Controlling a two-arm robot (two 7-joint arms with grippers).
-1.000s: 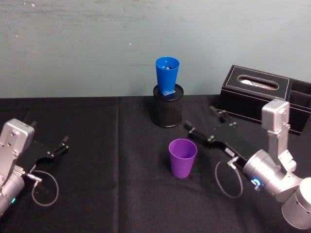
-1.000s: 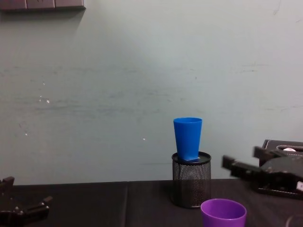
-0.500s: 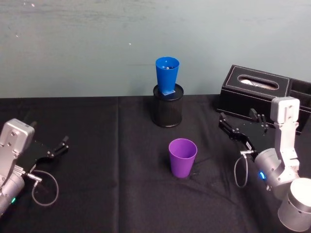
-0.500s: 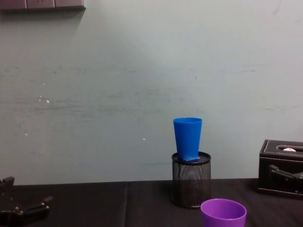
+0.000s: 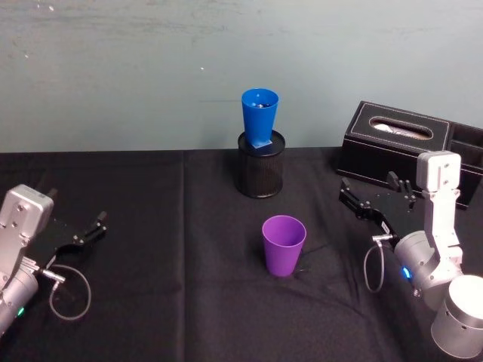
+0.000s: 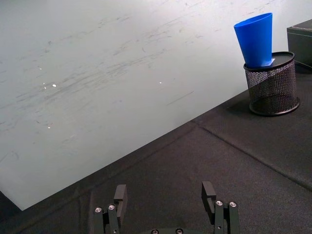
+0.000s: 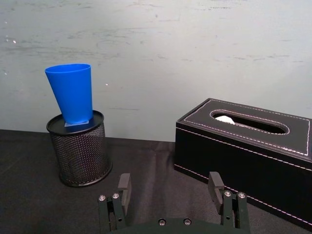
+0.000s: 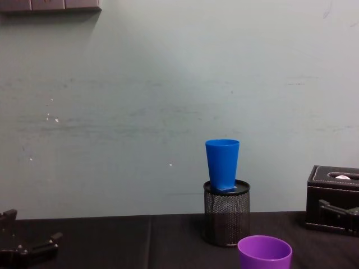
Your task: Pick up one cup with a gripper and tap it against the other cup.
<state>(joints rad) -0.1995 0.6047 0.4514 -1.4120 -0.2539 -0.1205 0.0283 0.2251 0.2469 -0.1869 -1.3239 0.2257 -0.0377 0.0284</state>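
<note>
Standing upright on the black cloth [image 5: 151, 226], the smooth, unlabelled purple cup [image 5: 284, 245] sits apart from the open right gripper [image 5: 375, 197]; the left gripper [image 5: 89, 229] also gapes.

Purple cup [image 8: 265, 253] — base cut off by the chest view's lower edge.
Blue cup [image 5: 259, 118] — foot resting on top of the mesh pen holder [image 5: 261, 175], visible.
Tissue box [image 8: 334, 197] — right end cut off at the chest view's edge.
Left gripper [image 6: 165, 201] — body below the fingers cropped in its wrist view.

Even dim indoor light, soft shadows, no glare, sharp focus
</note>
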